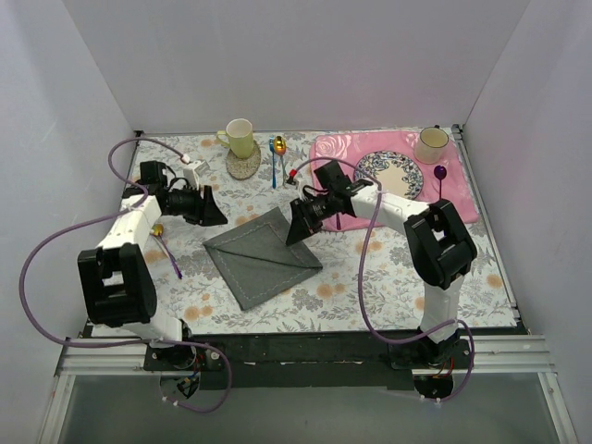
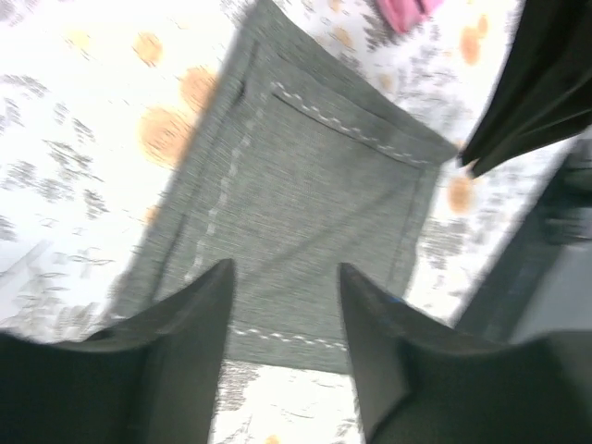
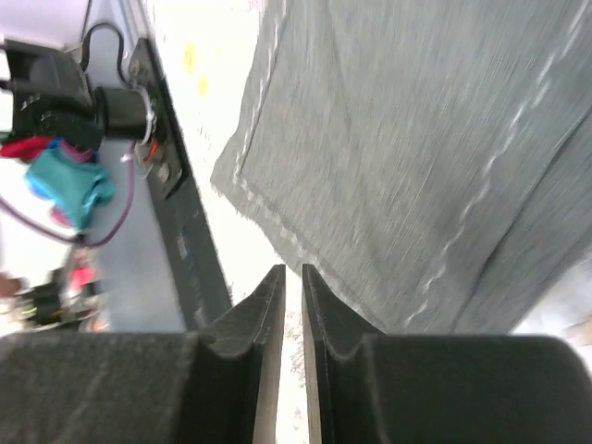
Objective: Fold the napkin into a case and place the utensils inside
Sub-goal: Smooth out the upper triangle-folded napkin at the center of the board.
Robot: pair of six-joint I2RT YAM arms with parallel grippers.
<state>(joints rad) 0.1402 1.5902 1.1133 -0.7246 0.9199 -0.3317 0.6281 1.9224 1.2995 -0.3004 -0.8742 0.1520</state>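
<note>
The napkin [image 1: 264, 254], dark grey with pale stitching, lies partly folded in the middle of the floral tablecloth. It fills the left wrist view [image 2: 305, 194] and the right wrist view [image 3: 398, 139]. My left gripper [image 1: 220, 215] hovers at its left corner, open, with only cloth and table showing between the fingers [image 2: 285, 268]. My right gripper [image 1: 296, 233] sits at the napkin's far right edge, its jaws parted by a thin gap with nothing in them [image 3: 293, 270]. One utensil, a spoon with a gold end and a purple handle [image 1: 169, 252], lies beside the left arm. I cannot make out the fork.
A pale cup [image 1: 240, 139] on a coaster stands at the back. A blue-handled spoon [image 1: 277, 157] lies beside it. On the pink placemat [image 1: 338, 153] at the back right are a patterned plate [image 1: 388, 174], a mug [image 1: 432, 143] and a purple spoon [image 1: 442, 178].
</note>
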